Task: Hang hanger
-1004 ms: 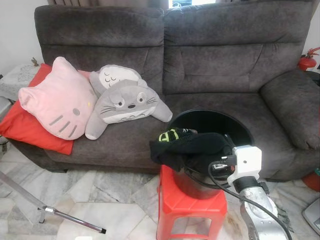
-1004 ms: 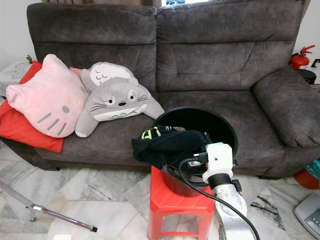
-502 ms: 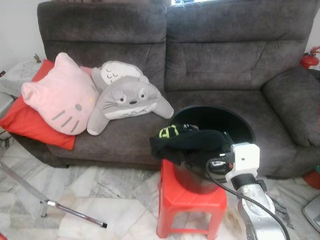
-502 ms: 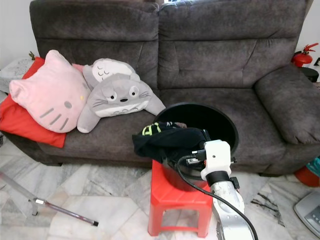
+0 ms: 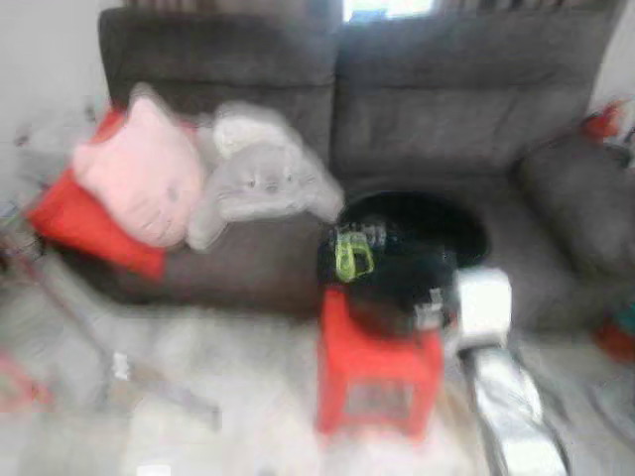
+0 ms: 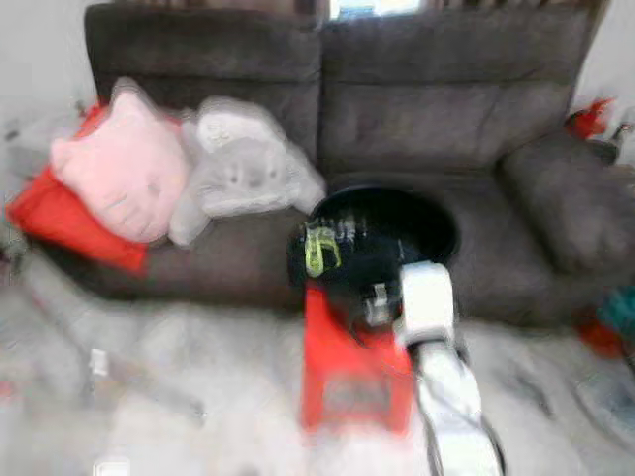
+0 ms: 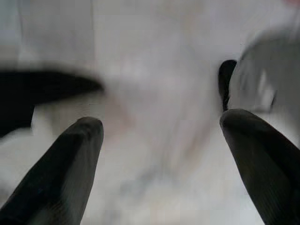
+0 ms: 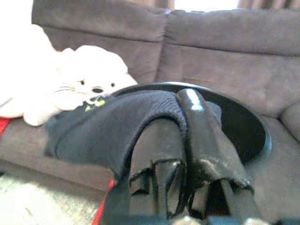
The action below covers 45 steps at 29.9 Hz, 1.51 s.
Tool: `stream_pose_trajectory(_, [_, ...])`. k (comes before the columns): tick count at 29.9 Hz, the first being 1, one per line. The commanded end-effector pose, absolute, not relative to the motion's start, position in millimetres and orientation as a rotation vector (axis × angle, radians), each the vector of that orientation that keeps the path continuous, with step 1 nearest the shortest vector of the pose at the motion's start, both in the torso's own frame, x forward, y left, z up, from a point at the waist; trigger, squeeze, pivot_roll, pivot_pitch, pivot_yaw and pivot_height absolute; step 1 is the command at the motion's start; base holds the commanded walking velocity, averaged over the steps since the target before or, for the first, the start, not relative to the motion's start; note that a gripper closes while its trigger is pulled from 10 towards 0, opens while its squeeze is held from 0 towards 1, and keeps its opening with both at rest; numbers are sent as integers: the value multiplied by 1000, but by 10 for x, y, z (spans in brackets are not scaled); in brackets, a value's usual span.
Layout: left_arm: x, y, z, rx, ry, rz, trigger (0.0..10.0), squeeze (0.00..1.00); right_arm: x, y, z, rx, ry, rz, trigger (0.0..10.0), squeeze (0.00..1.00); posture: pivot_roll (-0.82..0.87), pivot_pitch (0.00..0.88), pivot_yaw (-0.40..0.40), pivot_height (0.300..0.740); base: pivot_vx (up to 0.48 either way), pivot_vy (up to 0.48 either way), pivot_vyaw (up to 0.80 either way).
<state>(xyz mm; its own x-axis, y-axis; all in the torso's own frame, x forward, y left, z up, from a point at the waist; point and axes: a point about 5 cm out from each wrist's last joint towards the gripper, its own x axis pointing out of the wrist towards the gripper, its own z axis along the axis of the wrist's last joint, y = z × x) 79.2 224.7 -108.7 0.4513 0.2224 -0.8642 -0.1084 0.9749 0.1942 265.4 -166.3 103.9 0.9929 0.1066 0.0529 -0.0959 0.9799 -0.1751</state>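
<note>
Right claw pinching dark garment over black bucket on red stool; left claw spread.

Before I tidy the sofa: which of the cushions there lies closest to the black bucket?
The grey cat-faced plush. Its edge nearly reaches the bucket rim, while the pink cushion and red cushion sit farther toward the sofa's end.

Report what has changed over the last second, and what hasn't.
The head views have gone blurred and shifted, so the camera is moving. The right gripper stays shut on the black garment at the black bucket on the red stool. The plush toys remain on the sofa.
</note>
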Motion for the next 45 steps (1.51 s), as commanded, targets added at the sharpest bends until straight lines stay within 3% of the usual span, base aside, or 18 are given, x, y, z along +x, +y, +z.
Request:
stream_pose_trajectory(1, [957,2331,-1028,135,1029,215,10000,0,2669,-1665,1074,-169,-71,94,10000,0,-242,0,54,740,-304,0,0])
stream_pose_trajectory(13, [1126,2271,-1000,136,997,214,10000,0,2695,-1615,1075,-157,-76,92,10000,0,-228,0,68,740,-304,0,0])
stream_pose_trajectory(45, [1187,2237,-989,142,981,205,10000,0,2719,-1567,1071,-156,-76,103,10000,0,-228,0,75,740,-309,0,0])
